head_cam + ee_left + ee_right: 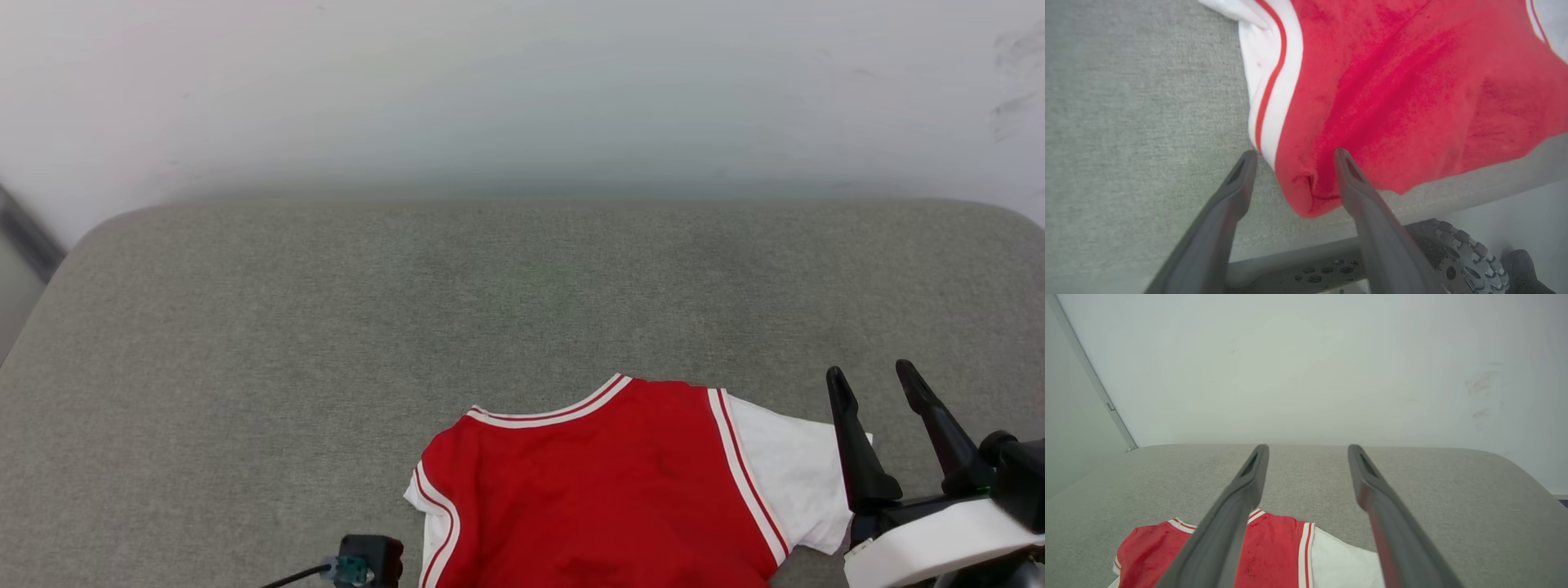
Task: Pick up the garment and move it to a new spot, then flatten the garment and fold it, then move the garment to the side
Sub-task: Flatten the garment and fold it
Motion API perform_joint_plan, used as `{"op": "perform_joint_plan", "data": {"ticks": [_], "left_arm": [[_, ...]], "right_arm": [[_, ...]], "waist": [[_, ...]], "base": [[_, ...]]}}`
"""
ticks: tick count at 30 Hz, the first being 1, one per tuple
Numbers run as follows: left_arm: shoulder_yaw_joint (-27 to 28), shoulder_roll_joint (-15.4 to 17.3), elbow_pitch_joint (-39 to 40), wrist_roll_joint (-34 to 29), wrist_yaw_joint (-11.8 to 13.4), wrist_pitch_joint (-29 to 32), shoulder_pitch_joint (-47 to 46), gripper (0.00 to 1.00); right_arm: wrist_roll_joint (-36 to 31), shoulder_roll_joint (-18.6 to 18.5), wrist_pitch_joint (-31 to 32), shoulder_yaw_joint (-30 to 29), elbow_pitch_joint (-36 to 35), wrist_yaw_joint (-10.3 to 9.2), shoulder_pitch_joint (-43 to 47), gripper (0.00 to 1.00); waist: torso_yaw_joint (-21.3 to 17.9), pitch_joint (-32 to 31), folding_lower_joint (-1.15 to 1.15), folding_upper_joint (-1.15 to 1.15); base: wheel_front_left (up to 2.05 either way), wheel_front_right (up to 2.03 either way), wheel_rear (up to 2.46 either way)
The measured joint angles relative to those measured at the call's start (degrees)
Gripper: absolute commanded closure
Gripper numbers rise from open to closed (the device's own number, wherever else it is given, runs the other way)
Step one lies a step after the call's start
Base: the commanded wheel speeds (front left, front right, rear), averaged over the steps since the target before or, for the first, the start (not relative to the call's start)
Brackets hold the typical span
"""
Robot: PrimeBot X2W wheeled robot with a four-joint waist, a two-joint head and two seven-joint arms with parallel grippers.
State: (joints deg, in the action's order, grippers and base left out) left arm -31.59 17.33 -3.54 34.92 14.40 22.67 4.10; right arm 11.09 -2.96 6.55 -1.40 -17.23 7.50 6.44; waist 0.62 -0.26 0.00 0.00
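Ahead of the right pincer, a desk covered in grey woven cloth runs to a plain white wall; its far corners are rounded. High on the wall, beyond that pincer and to its right, are a few dark scuff marks. Far to its left a grey strip slants along the wall's edge, with a paler panel beside it. Below the left pincer, the desk's stitched near edge has dark perforated metal beyond it. The light is soft and even.

The red, white-sleeved garment lies spread, plain side up, at the near edge of the grey pad.
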Motion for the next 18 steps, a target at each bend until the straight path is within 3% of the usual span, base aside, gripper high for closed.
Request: {"op": "perform_joint_plan", "data": {"ticks": [6, 10, 18], "left_arm": [[2.7, 0.56, 2.21, -2.55, 1.34, -6.17, -2.22, 0.0], [4.53, 2.61, 2.66, -2.97, 1.19, -6.68, -4.85, 0.0], [4.22, 5.77, -1.78, -0.73, -3.65, 1.16, -12.01, 0.0]], "right_arm": [[-0.14, 0.0, 0.55, 0.02, -0.54, 0.0, 0.62, 0.0], [-0.19, 0.0, 0.65, -0.02, -0.83, 0.0, 0.66, 0.0], [-1.1, -0.07, 1.13, 0.93, -1.82, 0.0, -0.4, 0.0]], "waist": [[0.53, -0.95, 0.0, 0.0], [0.6, -1.24, 0.0, 0.0], [-0.77, 0.41, 0.0, 0.0]], "base": [[0.0, 0.0, 0.0], [0.0, 0.0, 0.0], [0.0, 0.0, 0.0]]}}
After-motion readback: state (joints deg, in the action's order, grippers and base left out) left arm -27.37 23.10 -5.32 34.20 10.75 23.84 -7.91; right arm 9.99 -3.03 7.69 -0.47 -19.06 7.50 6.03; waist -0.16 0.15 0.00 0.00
